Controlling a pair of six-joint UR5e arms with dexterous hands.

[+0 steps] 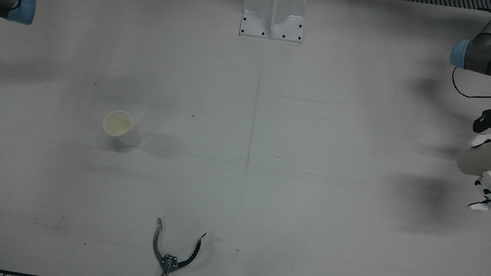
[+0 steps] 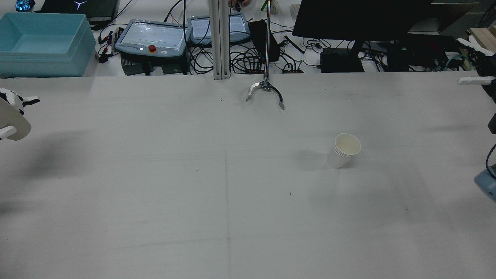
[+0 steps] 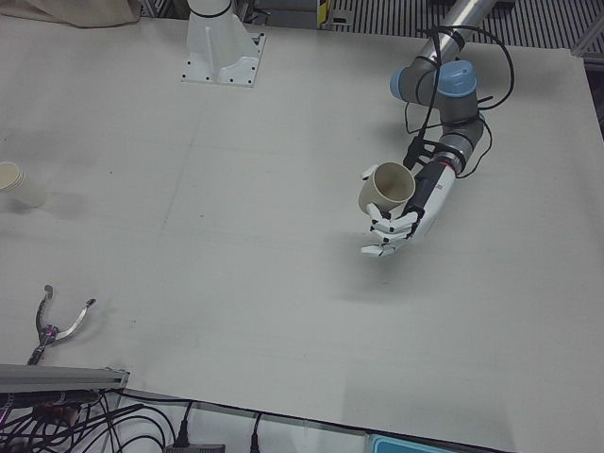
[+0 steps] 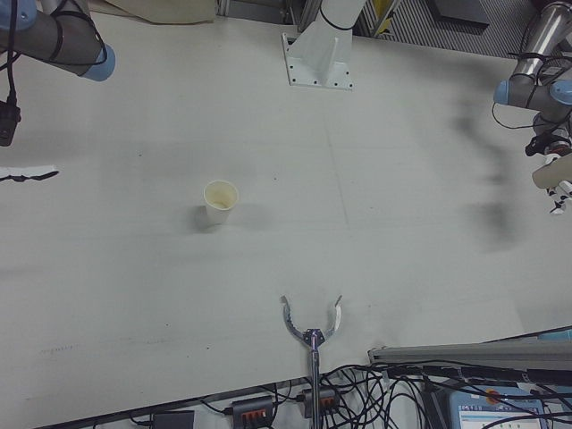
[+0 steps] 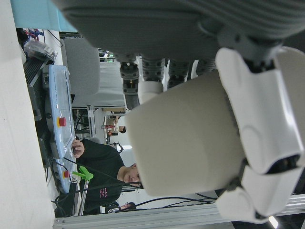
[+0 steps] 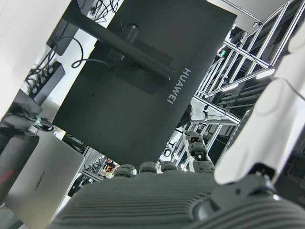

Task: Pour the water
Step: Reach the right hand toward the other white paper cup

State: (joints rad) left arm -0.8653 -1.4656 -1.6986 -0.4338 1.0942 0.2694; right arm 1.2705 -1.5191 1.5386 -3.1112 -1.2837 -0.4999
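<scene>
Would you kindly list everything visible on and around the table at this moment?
Paper cup on table: one, white, upright, on the right arm's half.
Held cup: one, beige, above the table in the left hand.
Grabber tool: one, metal, claw open, at the operators' edge.
Table: one, white.
Bin: one, light blue, behind the table.
Monitor: one, black, behind the table.
Left hand: white and black, shut on the held cup.
Right hand: white, only partly visible, holding nothing seen.
</scene>
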